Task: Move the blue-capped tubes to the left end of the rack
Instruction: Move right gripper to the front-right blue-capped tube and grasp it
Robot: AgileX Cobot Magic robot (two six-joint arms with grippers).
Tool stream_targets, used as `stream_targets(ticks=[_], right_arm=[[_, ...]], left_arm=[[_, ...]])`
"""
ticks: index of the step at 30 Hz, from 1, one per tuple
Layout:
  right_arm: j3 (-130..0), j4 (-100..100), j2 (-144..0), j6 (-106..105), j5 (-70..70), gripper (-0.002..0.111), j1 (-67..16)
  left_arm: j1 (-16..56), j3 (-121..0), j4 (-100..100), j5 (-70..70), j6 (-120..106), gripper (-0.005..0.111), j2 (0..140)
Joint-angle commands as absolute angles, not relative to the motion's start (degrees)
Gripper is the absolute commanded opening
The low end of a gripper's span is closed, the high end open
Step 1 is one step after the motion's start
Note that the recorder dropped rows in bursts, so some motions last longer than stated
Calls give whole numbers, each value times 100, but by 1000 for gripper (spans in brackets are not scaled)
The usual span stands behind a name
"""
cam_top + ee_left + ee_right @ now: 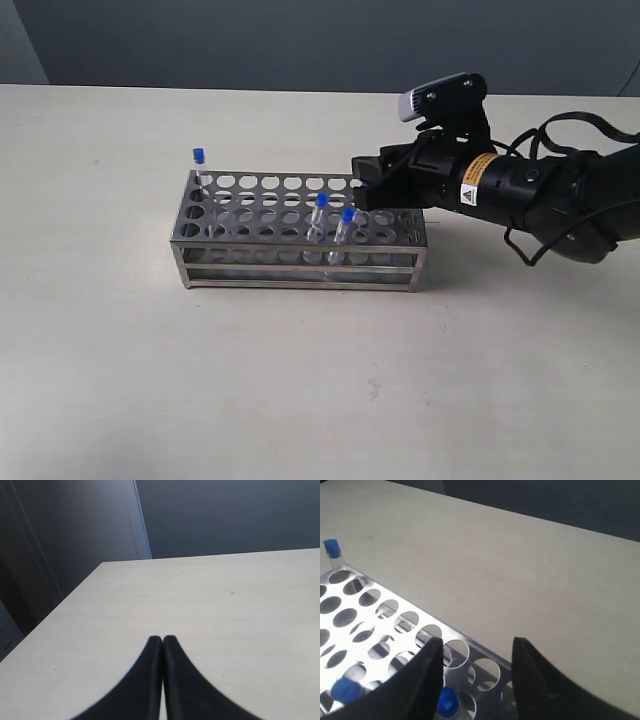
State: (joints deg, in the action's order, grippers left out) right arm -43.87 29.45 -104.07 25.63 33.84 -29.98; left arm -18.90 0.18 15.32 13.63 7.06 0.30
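The silver rack (300, 268) stands mid-table. One of the blue-capped tubes (198, 156) is upright in the rack's far left corner hole. Two more (322, 202) (348, 215) lean in holes right of the middle. My right gripper (360, 186) hovers open over the rack's back right part, just behind the rightmost tube. In the right wrist view the gripper (476, 646) is open above the rack (484, 654). A blue cap (447, 702) sits low beside one finger, untouched. Another cap (345, 690) and the corner tube (332, 548) also show. My left gripper (162, 639) is shut, holding nothing.
The pale table (320, 390) stretches all round the rack. A dark wall (250, 40) runs behind the table. In the left wrist view only the bare tabletop (210, 595) and its far edge lie ahead of the left gripper, which is outside the exterior view.
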Motion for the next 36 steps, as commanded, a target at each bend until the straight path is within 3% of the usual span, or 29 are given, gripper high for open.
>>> stream_targets(ticks=[1, 16, 36], right_arm=[[-4366, 2950, -10589, 2545, 3267, 43, -2975], [-4366, 2997, -9851, 2545, 3313, 43, -2975], [-4366, 3914, -10149, 3053, 3051, 43, -2975]], left_arm=[[-1875, 0, 1547, 1335, 728, 1, 0], [-1875, 0, 1547, 1335, 728, 1, 0], [-1875, 0, 1547, 1335, 728, 1, 0]])
